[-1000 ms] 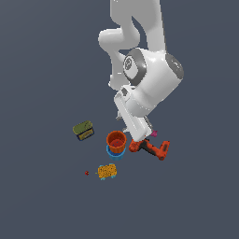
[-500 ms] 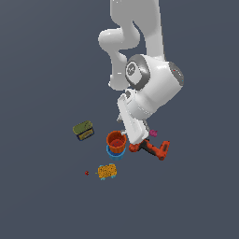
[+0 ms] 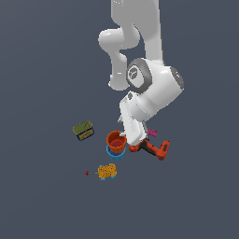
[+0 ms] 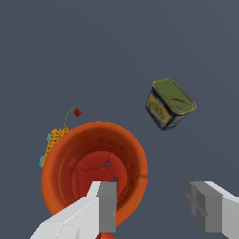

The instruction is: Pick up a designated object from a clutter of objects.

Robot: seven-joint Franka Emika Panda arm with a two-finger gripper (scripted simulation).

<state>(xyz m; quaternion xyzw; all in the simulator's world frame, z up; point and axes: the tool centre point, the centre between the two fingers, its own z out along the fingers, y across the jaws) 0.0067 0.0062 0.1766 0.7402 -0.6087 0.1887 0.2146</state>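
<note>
Carefully now: the gripper (image 4: 151, 205) hangs wide open, one finger (image 4: 106, 205) inside the orange cup (image 3: 116, 140) (stacked on the blue cup (image 3: 115, 153), beside the drill (image 3: 152, 148)); straddle the rim wall squarely before closing

cup (image 3: 115, 140) between tin (image 3: 83, 130), drill (image 3: 154, 148)

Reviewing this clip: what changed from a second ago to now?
The gripper has come down over the orange cup; it is open, one finger inside the rim, nothing held yet. The cup, blue cup, drill, green tin and speckled block stayed put.
</note>
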